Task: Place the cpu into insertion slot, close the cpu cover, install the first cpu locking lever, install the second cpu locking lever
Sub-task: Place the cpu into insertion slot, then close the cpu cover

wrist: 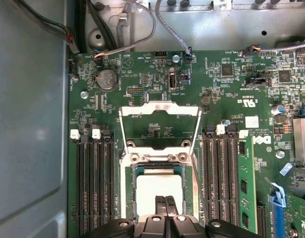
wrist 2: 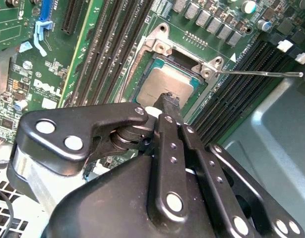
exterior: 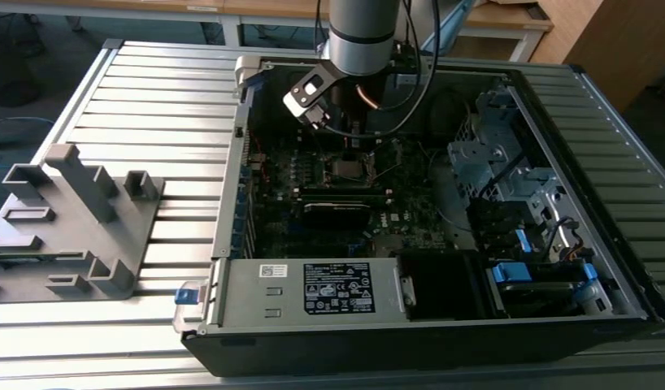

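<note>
The cpu (wrist: 157,184), a silver-grey square chip, lies flat in the insertion slot (wrist: 126,184) on the green motherboard. It also shows in the second wrist view as the cpu (wrist 2: 159,83). The cpu cover (wrist: 159,110) is a shiny metal frame, swung open and standing back from the slot. My gripper (wrist: 164,202) is shut, its black fingertips pressed together right over the chip's near edge with nothing between them. In the second wrist view my gripper (wrist 2: 168,100) touches or hovers just above the chip. A thin locking lever (wrist 2: 261,73) sticks out sideways, unlatched.
Long black memory slots (wrist: 92,183) flank the socket on both sides. The open computer case (exterior: 229,162) has metal walls around the board. A blue-tabbed drive cage (exterior: 506,162) is at the exterior view's right. A grey fixture (exterior: 72,219) stands on the slatted table.
</note>
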Action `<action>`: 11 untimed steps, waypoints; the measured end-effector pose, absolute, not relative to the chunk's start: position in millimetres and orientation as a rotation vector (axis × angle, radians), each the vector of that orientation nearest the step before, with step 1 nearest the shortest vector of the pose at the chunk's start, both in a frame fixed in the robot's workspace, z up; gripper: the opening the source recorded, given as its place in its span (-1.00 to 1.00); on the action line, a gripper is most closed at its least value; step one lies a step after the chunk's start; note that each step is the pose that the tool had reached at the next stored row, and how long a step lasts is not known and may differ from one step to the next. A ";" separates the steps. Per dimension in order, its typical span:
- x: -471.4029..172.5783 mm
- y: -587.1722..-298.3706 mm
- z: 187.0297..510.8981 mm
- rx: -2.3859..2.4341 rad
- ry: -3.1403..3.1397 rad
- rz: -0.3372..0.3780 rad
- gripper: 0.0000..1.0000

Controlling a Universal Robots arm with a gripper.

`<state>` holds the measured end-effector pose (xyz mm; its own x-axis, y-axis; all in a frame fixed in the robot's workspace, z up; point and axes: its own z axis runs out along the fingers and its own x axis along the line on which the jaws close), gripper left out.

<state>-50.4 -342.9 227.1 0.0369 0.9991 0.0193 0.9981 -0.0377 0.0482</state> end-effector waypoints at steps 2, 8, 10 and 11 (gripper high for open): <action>-50.2 -343.0 226.8 2.246 2.164 0.074 -0.79; -50.2 -343.0 226.4 2.246 2.164 0.074 -0.79; -50.2 -343.0 226.4 2.246 2.164 0.074 -0.79; -50.2 -343.0 226.4 2.246 2.164 0.074 -0.79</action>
<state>-50.2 -343.0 226.4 0.0368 0.9991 0.0192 0.9981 -0.0377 0.0481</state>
